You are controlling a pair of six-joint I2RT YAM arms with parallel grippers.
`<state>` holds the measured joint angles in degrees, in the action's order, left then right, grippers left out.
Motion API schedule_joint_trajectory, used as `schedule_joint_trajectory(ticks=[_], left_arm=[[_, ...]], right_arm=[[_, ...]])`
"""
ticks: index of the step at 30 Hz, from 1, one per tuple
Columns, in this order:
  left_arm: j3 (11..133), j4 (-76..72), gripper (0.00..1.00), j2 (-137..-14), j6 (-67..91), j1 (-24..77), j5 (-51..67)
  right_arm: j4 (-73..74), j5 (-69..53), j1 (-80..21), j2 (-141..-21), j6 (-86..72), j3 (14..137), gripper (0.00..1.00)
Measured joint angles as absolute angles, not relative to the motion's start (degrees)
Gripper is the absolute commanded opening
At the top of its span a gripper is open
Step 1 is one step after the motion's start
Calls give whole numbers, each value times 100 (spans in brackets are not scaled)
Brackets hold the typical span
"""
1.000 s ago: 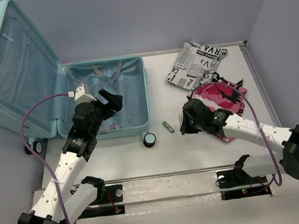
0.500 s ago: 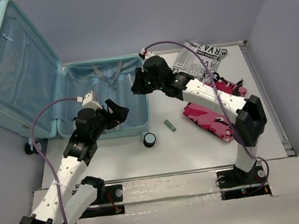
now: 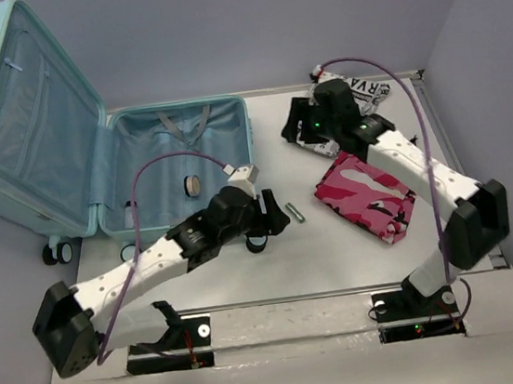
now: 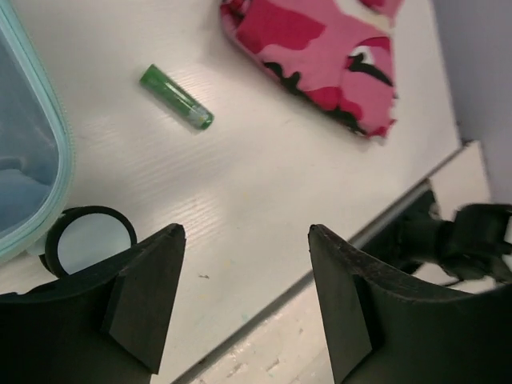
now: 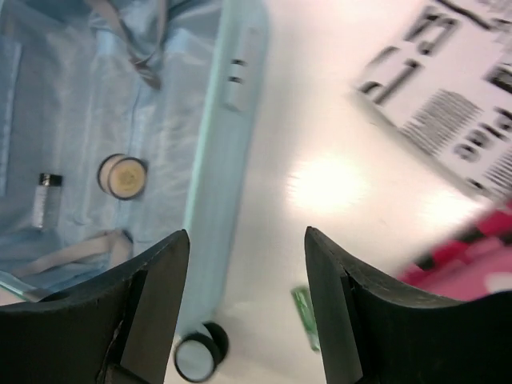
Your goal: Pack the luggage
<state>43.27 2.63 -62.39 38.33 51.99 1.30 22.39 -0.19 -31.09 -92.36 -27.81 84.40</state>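
While both arms reached out over the white worktop (image 3: 339, 257), the large pale aqua-blue hard-shell luggage (image 3: 252, 169) lay open on the 10 o'clock side of the top view. Its ribbed lid was propped up toward 11 o'clock and its lined base lay flat on the worktop. Inside the base lay a small cream round disc (image 3: 193, 185) and, toward 9 o'clock from it, a small clear vial with a black cap (image 5: 46, 192).

The left gripper (image 3: 274, 220) hung low at the base's 5 o'clock corner, its jaws apart with nothing between them. Under it, just beside the luggage's rim, sat a black round piece with a pale face (image 4: 88, 242); whether it was fixed to the shell could not be told. A small green cylindrical tube (image 3: 293, 213) lay on the worktop at 2 o'clock of that piece, apart from it. At 3 o'clock of the tube lay a bunched pink-and-red camouflage cloth (image 3: 369, 195).

The right gripper (image 3: 292, 131) hovered between the luggage's 3 o'clock wall and a black-and-white newsprint-patterned bag (image 3: 371, 94) at 1 o'clock of the worktop. Its jaws stood wide and held nothing.
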Motion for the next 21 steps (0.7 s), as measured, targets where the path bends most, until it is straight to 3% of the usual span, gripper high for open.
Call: schedule_joint_trajectory(ticks=[7, 16, 21], left_arm=[[5717, 794, 75, -8265, 4156, 6292, -1664], [7577, 1411, 68, -10779, 4591, 6407, -2842], [7767, 1811, 67, -11371, 4733, 6324, -3225]], right_arm=[[2163, 56, -1925, -6637, -2543, 6095, 66], [2408, -344, -1229, -5697, -2530, 4858, 66], [2397, -600, -1205, -5441, -2530, 4779, 65]])
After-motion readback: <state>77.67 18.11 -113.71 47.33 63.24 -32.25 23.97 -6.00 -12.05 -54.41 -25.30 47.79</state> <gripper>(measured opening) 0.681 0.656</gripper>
